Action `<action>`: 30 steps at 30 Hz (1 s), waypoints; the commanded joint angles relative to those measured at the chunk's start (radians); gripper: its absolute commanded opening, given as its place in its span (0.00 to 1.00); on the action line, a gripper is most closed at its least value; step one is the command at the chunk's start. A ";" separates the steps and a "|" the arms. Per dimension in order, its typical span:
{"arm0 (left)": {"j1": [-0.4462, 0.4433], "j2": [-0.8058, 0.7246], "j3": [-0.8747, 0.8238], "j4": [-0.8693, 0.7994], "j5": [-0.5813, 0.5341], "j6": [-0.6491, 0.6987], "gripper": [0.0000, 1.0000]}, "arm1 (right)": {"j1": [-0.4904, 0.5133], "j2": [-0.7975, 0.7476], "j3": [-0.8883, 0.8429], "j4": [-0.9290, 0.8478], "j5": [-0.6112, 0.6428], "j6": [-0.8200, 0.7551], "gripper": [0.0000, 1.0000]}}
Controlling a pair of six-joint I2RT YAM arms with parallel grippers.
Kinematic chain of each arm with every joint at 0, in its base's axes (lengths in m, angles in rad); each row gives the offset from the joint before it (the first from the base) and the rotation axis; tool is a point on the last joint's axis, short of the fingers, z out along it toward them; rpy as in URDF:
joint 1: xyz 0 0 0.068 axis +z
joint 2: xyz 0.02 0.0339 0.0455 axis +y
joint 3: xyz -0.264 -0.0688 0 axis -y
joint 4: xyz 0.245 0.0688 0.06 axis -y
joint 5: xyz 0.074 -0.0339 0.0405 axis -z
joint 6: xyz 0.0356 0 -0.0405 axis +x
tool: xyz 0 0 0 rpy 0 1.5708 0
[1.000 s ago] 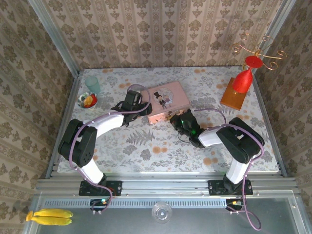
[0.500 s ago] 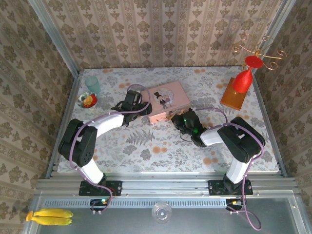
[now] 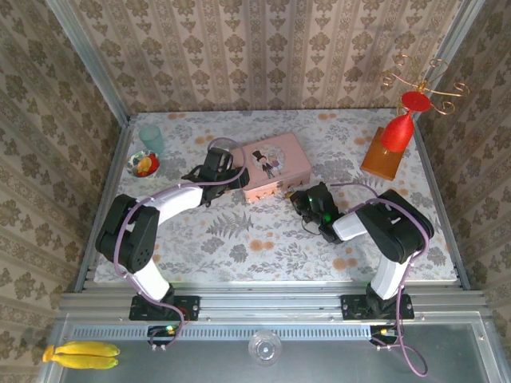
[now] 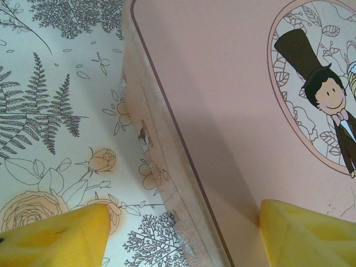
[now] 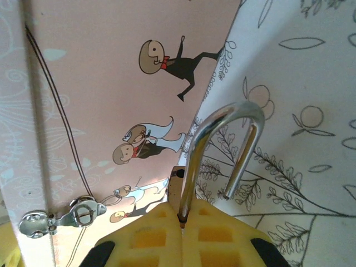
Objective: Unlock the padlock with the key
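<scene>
Brass-gold padlock, silver shackle free at one end: pinched in right tool, near latch on pink tin's side wall (floral worktop beneath). Left tool: spread wide astride tin's lid edge, gripping nothing.

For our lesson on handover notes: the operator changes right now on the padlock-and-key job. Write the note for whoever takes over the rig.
Left tool: open, straddling the pink tin's side edge, one finger over the lid, one over the table.
Right tool: shut on the padlock; its shackle rises from between the pads, free end out of the body.
The tin's hasp has nothing through it.
Key: cannot tell where it is.
Done, apparently: padlock open and off the hasp.
Left, probably: find the key, set the padlock down.
</scene>
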 commanded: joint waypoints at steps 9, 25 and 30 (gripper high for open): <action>-0.004 -0.107 0.084 -0.250 0.035 0.114 0.78 | -0.022 -0.342 0.023 -0.469 -0.015 -0.364 0.00; 0.018 -0.760 -0.471 0.026 -0.035 0.325 0.80 | -0.087 -0.893 0.036 -1.021 0.001 -0.870 0.00; 0.018 -0.968 -0.636 0.074 -0.069 0.347 0.80 | -0.090 -0.918 0.047 -1.066 -0.015 -0.896 0.00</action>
